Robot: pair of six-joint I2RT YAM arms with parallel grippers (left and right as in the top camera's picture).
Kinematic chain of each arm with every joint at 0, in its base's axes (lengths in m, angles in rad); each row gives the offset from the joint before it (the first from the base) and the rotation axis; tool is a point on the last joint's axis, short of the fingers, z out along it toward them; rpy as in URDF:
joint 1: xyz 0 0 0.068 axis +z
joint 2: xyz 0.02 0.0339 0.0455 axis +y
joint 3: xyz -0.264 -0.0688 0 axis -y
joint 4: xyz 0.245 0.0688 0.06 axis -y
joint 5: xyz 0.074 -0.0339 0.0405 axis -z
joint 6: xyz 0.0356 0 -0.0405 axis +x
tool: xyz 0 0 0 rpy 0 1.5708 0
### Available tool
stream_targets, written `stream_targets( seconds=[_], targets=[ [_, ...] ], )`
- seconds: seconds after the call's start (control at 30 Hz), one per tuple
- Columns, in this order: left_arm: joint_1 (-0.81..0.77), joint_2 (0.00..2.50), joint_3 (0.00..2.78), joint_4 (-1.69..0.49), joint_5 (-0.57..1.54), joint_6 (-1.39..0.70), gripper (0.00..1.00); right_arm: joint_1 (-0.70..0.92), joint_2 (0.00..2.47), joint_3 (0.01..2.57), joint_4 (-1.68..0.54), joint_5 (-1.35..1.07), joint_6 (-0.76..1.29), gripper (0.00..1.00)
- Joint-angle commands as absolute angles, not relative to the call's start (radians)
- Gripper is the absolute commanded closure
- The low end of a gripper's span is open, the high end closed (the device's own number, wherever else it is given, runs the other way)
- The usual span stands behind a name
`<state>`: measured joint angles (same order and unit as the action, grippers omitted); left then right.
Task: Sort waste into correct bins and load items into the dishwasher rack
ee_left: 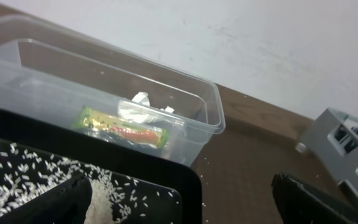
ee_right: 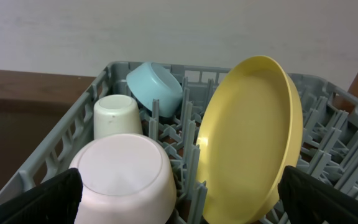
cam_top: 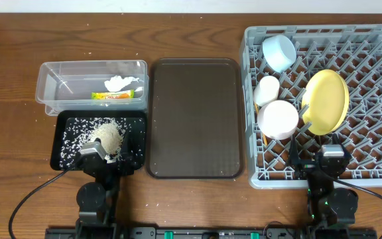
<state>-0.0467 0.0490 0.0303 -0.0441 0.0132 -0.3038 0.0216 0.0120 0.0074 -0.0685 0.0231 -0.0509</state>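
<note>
The clear tub [cam_top: 65, 83] holds a crumpled white tissue [cam_top: 119, 81] and a yellow-green wrapper [cam_top: 117, 95]. In front of it, rice [cam_top: 106, 135] lies heaped and scattered in the black tray [cam_top: 134, 123]. My left gripper [cam_top: 108, 159] hangs open over that tray's near edge, its fingers [ee_left: 61, 202] straddling the rice pile [ee_left: 104, 199] and empty. The grey rack [cam_top: 323, 30] carries a blue bowl [cam_top: 278, 52], a white cup [cam_top: 266, 89], an upturned pinkish bowl [cam_top: 278, 119] and a yellow plate [cam_top: 327, 101] on edge. My right gripper [cam_top: 323, 162] is open and empty at the rack's near side.
A large brown serving tray [cam_top: 194, 118] lies between the bins and the rack. A few stray rice grains dot the wooden table [cam_top: 178, 33] around the black tray. A white wall stands behind the table in both wrist views.
</note>
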Motion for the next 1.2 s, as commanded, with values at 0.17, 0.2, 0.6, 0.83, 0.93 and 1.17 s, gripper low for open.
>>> stream_targets(
  seconds=[0.17, 0.2, 0.6, 0.83, 0.93, 1.17],
  targets=[
    [-0.042, 0.032, 0.004, -0.063, 0.102, 0.01, 0.05, 0.01, 0.006, 0.005, -0.072, 0.033, -0.034, 0.01],
    [-0.042, 0.028, 0.004, -0.062, 0.109, 0.036, 0.05, 0.01, 0.006, 0.006, -0.072, 0.033, -0.034, 0.01],
    [-0.016, 0.001, 0.004, -0.062, 0.122, 0.176, 0.05, 0.01, 0.006, 0.005, -0.072, 0.033, -0.034, 0.01],
    [-0.016, 0.001, 0.004, -0.062, 0.112, 0.179, 0.05, 0.01, 0.006, 0.006, -0.071, 0.033, -0.034, 0.01],
    [-0.016, 0.001, 0.004, -0.062, 0.102, 0.17, 0.05, 0.01, 0.006, 0.006, -0.071, 0.033, -0.034, 0.01],
    [-0.016, 0.001, 0.004, -0.063, 0.079, 0.134, 0.05, 0.01, 0.006, 0.006, -0.072, 0.033, -0.034, 0.01]
  ],
)
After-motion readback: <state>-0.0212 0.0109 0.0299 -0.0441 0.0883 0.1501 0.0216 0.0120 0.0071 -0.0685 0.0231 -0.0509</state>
